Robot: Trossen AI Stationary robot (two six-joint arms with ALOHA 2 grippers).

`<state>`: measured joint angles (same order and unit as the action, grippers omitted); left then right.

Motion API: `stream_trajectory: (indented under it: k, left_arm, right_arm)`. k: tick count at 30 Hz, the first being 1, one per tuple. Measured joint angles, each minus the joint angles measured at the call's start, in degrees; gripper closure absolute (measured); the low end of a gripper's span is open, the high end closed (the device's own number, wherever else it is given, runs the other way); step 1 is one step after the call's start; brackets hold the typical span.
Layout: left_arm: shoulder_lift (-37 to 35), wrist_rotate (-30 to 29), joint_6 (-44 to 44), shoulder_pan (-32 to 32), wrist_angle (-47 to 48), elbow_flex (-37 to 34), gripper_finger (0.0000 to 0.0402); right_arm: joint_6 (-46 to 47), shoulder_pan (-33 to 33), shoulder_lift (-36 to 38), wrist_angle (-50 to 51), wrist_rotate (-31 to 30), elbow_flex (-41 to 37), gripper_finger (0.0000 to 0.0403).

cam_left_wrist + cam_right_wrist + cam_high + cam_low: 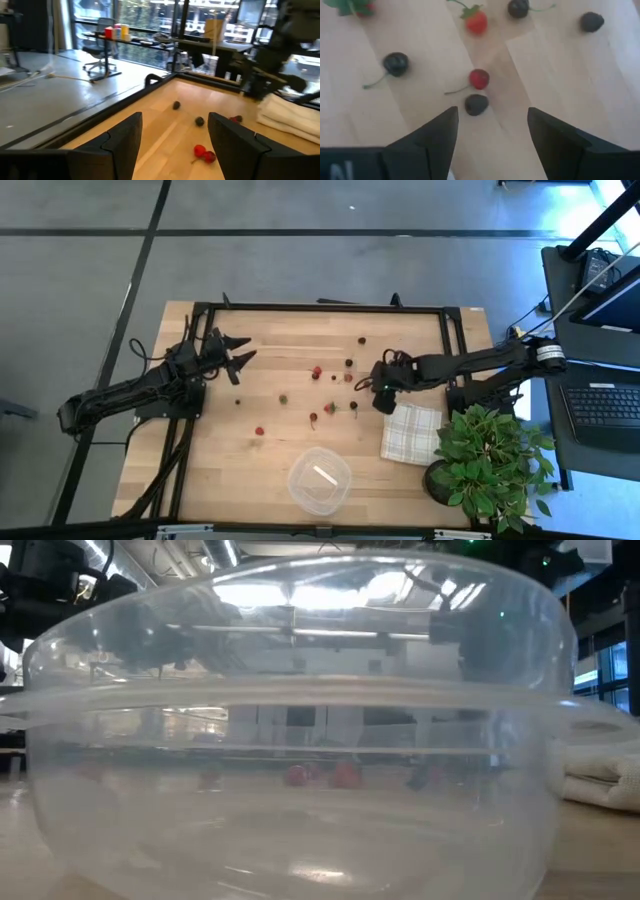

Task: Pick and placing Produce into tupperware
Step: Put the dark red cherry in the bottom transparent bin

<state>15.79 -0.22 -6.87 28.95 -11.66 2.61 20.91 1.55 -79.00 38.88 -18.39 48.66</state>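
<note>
The produce lies scattered over the middle of the wooden table: small red pieces (317, 371) and dark ones (349, 363). The tupperware (320, 480), round and clear, stands near the table's front edge and fills the low view (300, 740). My right gripper (372, 386) hangs open over the table's right middle, tipped downward. In its wrist view the fingers (492, 112) stand above a red cherry (479, 78) and a dark berry (476, 104), touching neither. My left gripper (244, 349) waits open and level at the far left (175, 120), with nothing between its fingers.
A folded white checked cloth (411, 432) lies right of the tupperware, under the right arm. A leafy potted plant (490, 460) stands at the near right corner. A black frame (320, 307) borders the table's far edge. A few pieces of produce lie between the left gripper and the tupperware.
</note>
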Motion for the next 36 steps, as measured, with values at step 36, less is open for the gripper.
stream_trajectory:
  k: [36]
  left_arm:
    - [0.0,-2.11,0.0,0.01,0.02,0.02,0.0182]
  right_arm:
    - [-1.16,-0.05,-1.14,-7.0,0.07,0.88,0.0162]
